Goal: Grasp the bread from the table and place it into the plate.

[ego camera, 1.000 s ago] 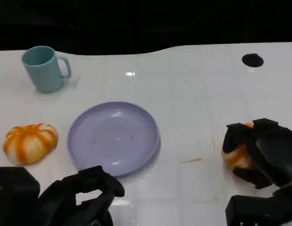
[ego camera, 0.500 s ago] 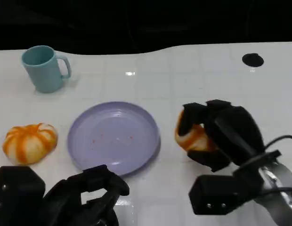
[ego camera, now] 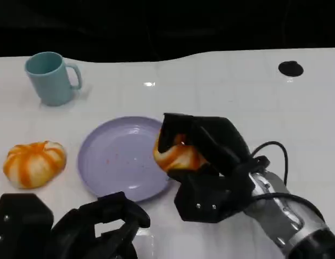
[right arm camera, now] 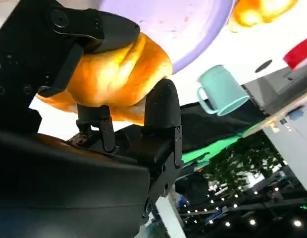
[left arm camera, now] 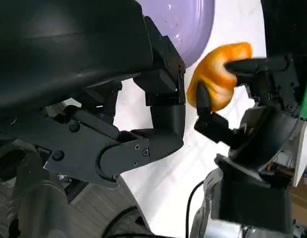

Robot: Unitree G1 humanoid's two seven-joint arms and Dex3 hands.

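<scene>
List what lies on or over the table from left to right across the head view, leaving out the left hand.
Bread on the table → teal mug → purple plate → bread held by the right hand → right hand → black round mark on the table.

No readable text, label, brand, number or sign appears on anything in these views
</scene>
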